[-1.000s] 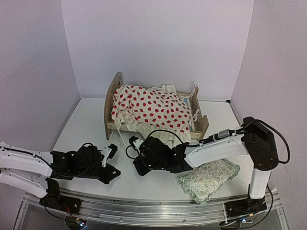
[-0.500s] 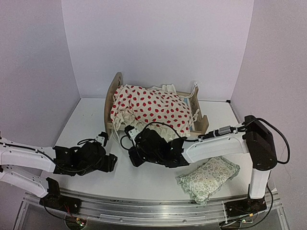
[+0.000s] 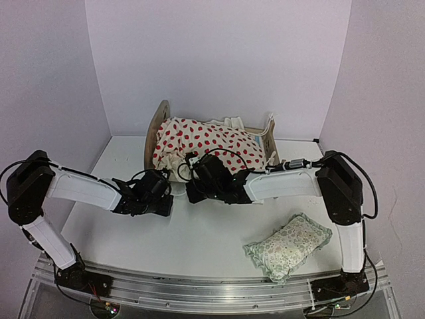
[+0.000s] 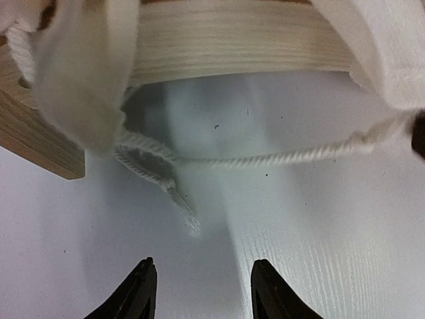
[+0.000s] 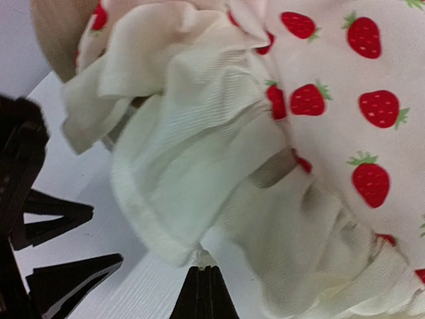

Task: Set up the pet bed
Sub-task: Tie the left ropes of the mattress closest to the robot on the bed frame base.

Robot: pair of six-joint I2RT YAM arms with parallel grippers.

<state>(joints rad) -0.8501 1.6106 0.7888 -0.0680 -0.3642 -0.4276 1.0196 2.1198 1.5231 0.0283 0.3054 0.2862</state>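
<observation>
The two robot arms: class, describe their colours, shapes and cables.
The left arm and right arm have white link shells, black joints and looping black cables. The left tool and right tool end in black pointed fingers.

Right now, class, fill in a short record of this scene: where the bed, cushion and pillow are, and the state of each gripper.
pet bed: at the back of the table, arched wooden headboard on the left
cushion: strawberry print, draped over the bed, frill hanging over its near side
pillow: green floral, on the table at front right, apart from the bed
left gripper: open, low by the bed's near rail, nothing between its fingers
right gripper: shut, at the cushion's frill
</observation>
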